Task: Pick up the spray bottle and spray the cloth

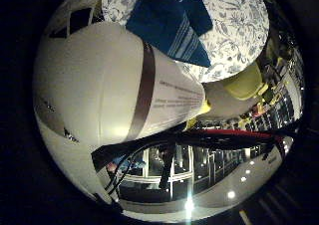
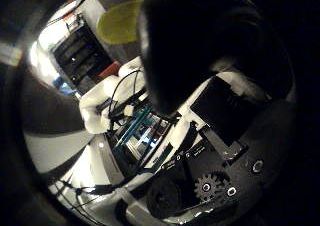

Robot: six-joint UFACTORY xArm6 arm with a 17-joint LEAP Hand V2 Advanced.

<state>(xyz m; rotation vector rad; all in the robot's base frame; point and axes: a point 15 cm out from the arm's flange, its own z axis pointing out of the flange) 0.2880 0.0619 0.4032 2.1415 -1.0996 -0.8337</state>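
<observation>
The spray bottle point(image 1: 99, 80) is white with a brown band and a printed label. It fills much of the little finger side view, pressed close to my palm. Its body narrows to a white end point(image 1: 205, 106), and a yellow-green chair stands beyond it. The blue striped cloth point(image 1: 169, 21) lies on a white tabletop with a blue floral pattern point(image 1: 234, 21), past the bottle. My hand point(image 2: 210, 186) shows as black and white geared parts, with fingers point(image 2: 100, 111) curled round the bottle. A dark close shape hides the upper right part of the thumb side view.
Beyond the table's edge lies a room with tall dark windows point(image 1: 174, 170), ceiling lights point(image 1: 232, 194) and shelving point(image 2: 80, 56). A red bar point(image 1: 229, 134) crosses in front of the windows.
</observation>
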